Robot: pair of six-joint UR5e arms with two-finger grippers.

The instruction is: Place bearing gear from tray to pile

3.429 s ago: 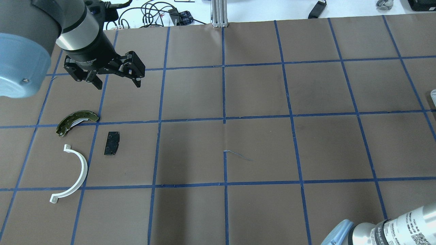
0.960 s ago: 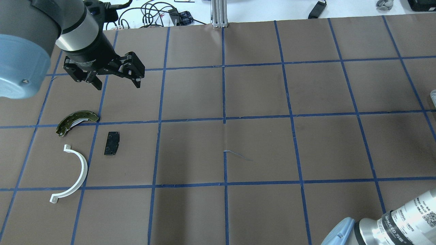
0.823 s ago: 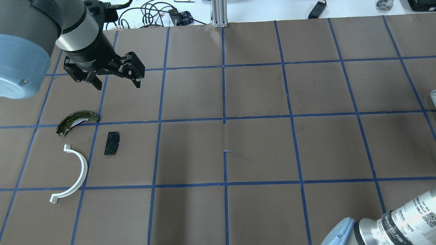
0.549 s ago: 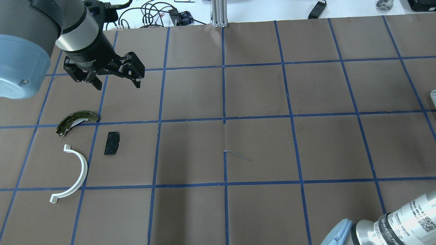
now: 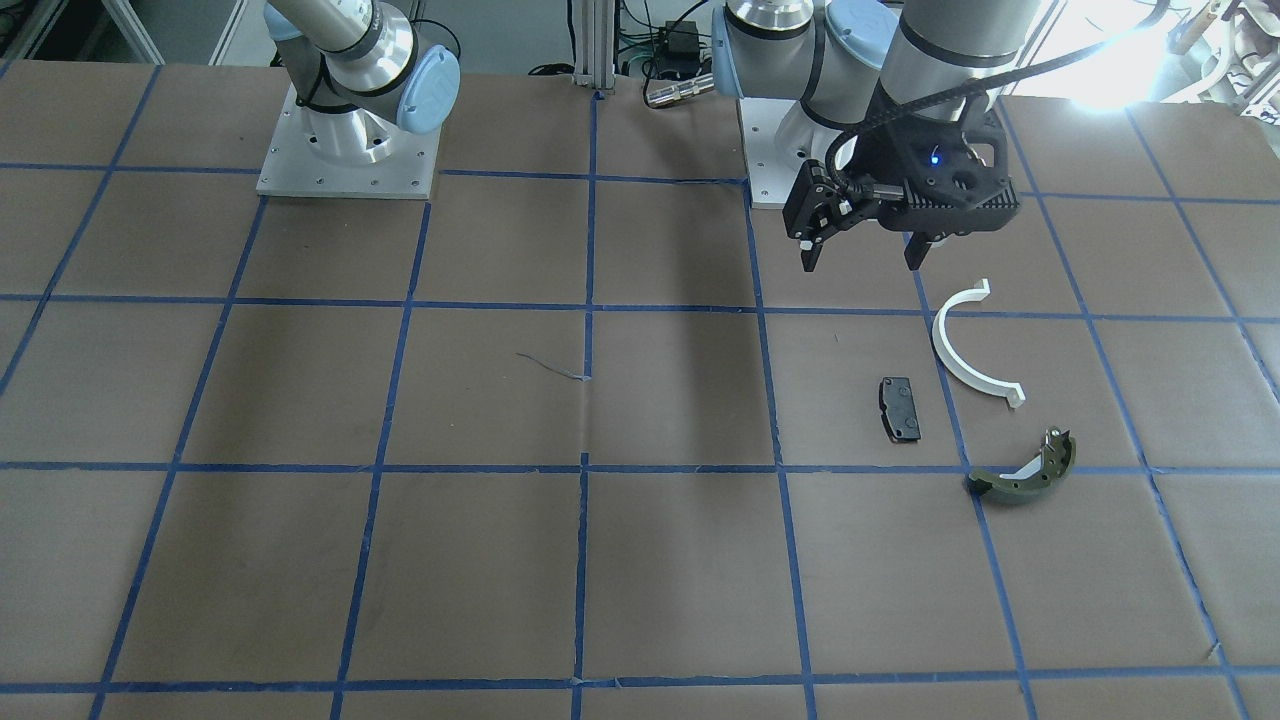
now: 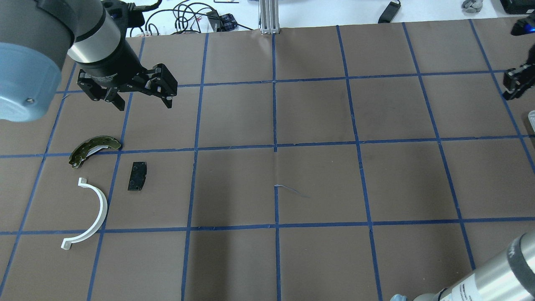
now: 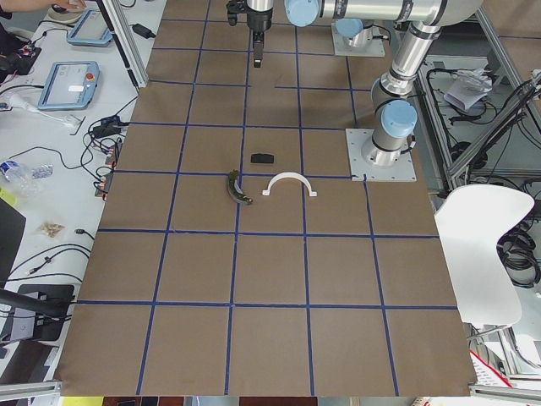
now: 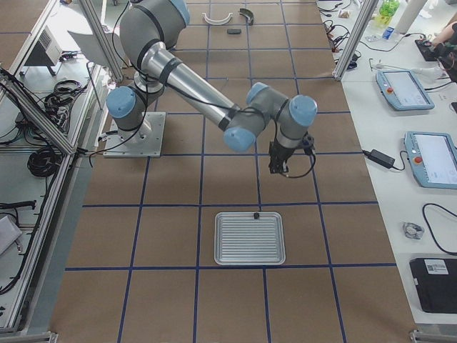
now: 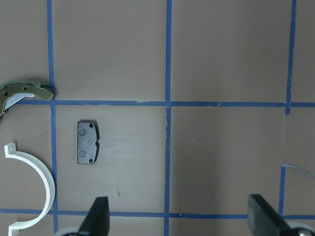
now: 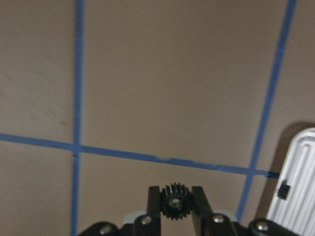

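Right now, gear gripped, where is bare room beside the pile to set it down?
Bare for the gear: the paper right of the black pad in the overhead view, toward the middle of the table. Crowded: the gaps among pad, white half-ring and olive shoe are narrow, and the open left gripper hangs beyond them.

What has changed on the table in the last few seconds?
The right gripper has swung into the overhead view at its right edge, shut on the black gear. The left gripper, open, and the pile's olive shoe, black pad and white arc stayed put.
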